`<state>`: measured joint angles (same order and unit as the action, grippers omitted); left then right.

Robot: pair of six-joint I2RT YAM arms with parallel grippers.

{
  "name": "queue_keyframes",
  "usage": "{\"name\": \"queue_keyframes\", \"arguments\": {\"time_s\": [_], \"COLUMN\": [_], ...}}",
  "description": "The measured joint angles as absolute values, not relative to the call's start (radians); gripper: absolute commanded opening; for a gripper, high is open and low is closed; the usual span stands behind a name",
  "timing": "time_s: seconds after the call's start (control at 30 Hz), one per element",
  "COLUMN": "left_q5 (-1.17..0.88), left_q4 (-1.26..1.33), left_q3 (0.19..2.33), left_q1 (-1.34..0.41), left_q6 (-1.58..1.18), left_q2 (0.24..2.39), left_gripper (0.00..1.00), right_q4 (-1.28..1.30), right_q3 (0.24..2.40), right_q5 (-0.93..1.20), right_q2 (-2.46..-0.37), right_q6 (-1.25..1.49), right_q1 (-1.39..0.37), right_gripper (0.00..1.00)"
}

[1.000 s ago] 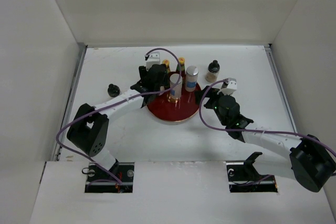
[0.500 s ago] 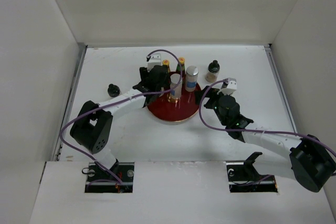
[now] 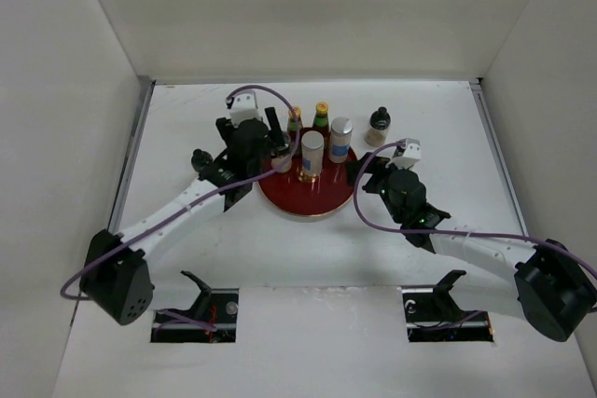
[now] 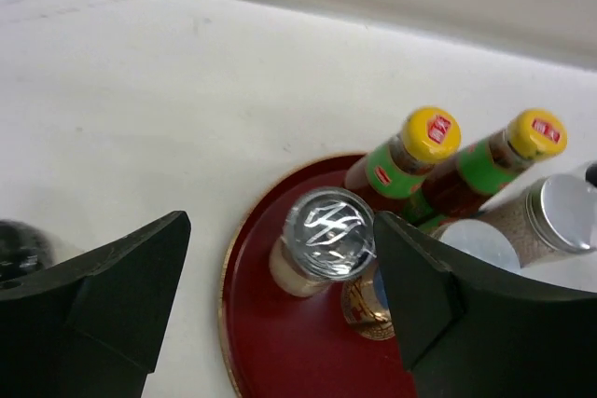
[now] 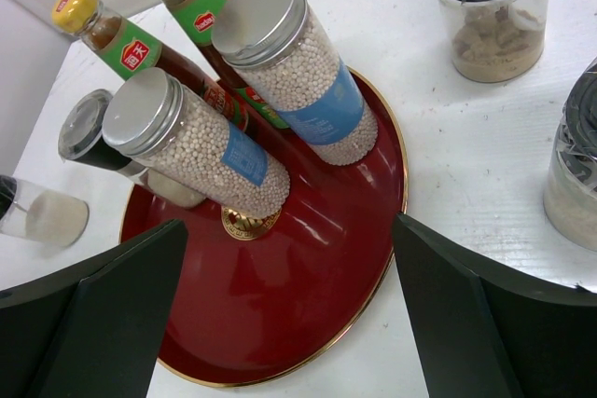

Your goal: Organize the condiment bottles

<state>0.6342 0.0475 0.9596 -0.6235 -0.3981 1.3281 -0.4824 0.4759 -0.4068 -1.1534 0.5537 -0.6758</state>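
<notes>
From above I count two sauce bottles with yellow caps and two pale shakers. All four stand on the round red tray, the bottles at its far edge and the shakers in front of them. One brown-filled jar stands off the tray, behind and to its right. A dark-capped jar sits off the tray's left side, half hidden by the arm. The left gripper hangs over the tray's left rim, and the right gripper is just beside its right rim. No writing is legible from up here.

At the left wrist, the left gripper has its fingers spread wide with a foil-topped jar between them on the tray. One finger is close by the jar's cap, though I cannot tell if it touches, and the other is well clear, so nothing is clamped. Behind the jar lean both sauce bottles, each yellow cap carrying a red badge too small to read.

At the right wrist, the right gripper is spread wide over the tray with nothing between its fingers. I count two shakers with silver lids, white beads and blue labels. The two sauce bottles have green necks and red badges with white characters I cannot make out. A gold emblem marks the tray's middle. There are four jars here:
- the foil-topped jar on the tray
- a clear jar just off the tray's left rim
- the brown-filled jar off the tray, beyond its right rim
- a black-wrapped jar, also off the tray beyond its right rim
</notes>
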Motion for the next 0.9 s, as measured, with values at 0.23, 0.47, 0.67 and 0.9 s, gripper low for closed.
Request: {"name": "queue_keyframes", "arguments": {"time_s": [0.23, 0.47, 0.67, 0.9], "left_q5": [0.733, 0.764, 0.749, 0.725], "left_q4": [-0.104, -0.204, -0.161, -0.059], "left_q3": [0.890, 0.765, 0.752, 0.750], "left_q1": [-0.512, -0.389, -0.309, -0.287], "left_q6": [-0.430, -0.475, -0.490, -0.495], "left_q2": [1.146, 1.124, 1.190, 1.298], "left_gripper": [0.76, 0.76, 0.74, 0.74], "right_q4": [-0.482, -0.482, -0.482, -0.483], "right_q3": [0.476, 0.476, 0.476, 0.476], "right_q5": [-0.407, -0.407, -0.404, -0.402], "right_q2": [-1.153, -1.154, -1.172, -1.172], "right_q6": [0.554, 0.553, 0.550, 0.546], "right_q1": [-0.676, -0.676, -0.689, -0.690], "right_gripper": [0.98, 0.99, 0.99, 1.00]}}
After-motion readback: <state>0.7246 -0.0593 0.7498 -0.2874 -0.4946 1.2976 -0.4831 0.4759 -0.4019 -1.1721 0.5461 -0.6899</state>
